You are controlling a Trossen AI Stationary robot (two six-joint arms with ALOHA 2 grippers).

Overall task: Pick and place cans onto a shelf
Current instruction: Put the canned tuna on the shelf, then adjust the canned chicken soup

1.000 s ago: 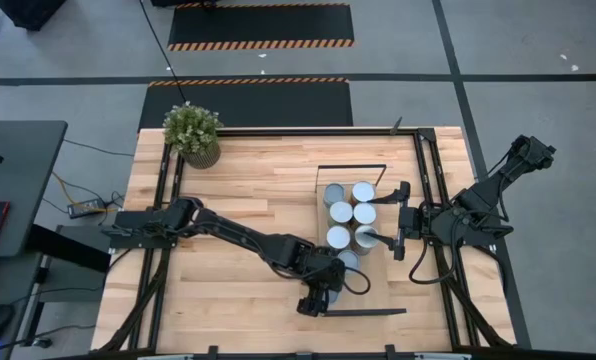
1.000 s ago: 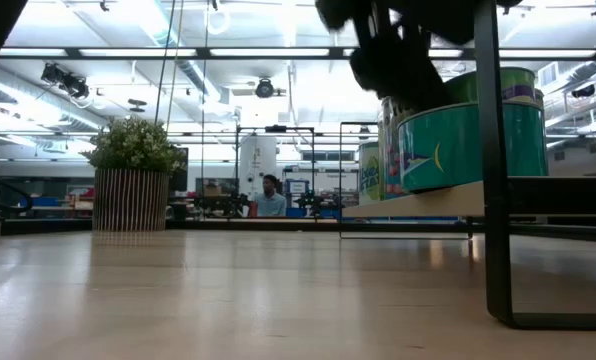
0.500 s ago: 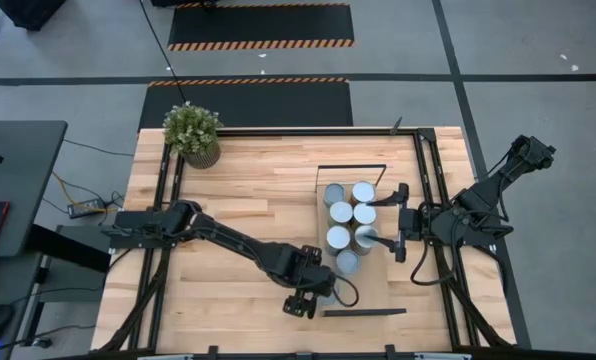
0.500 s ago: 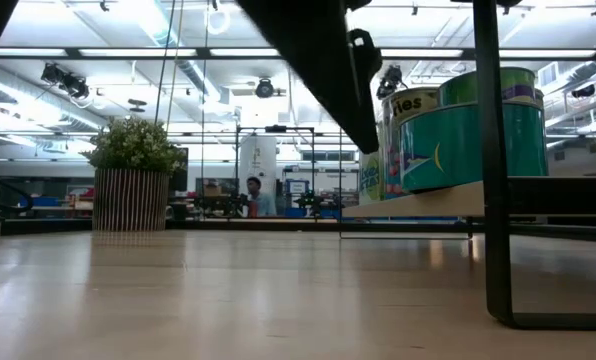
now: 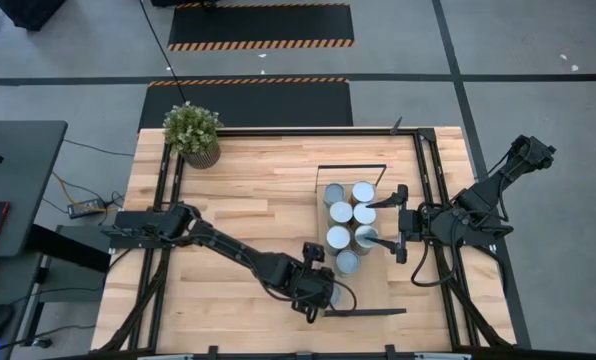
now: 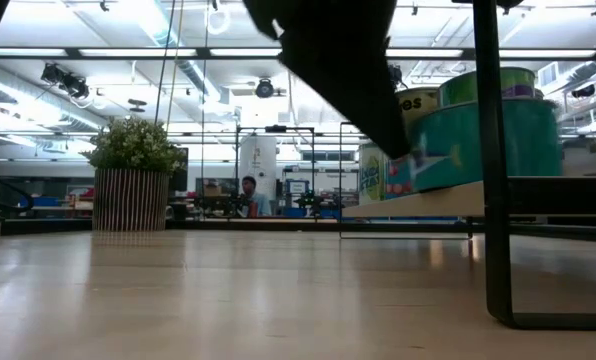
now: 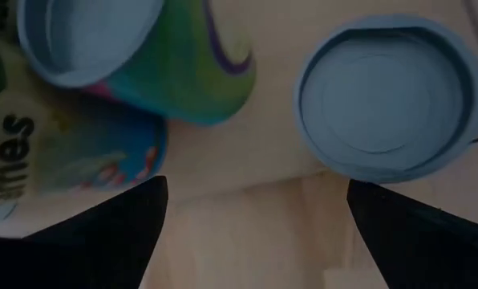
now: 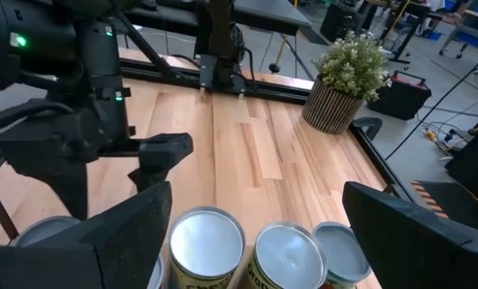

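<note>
Several cans with round silvery tops stand upright in two rows on the light-wood shelf. The nearest one stands alone toward the shelf's near end. My left gripper is open and empty, just left of the shelf's near end. Its wrist view looks down on a can's round top and on other labelled cans. My right gripper is open and empty at the shelf's right side, pointing at the cans. In the low view the cans show on the board.
A potted plant stands at the table's far left corner and also shows in the low view. Black frame rails run along the table's left and right sides. The shelf's black end frame stands close in the low view.
My left gripper has moved a little beside the nearest can, toward the table's far edge, and its wrist has turned. The can stays upright on the shelf. My right arm has kept still.
</note>
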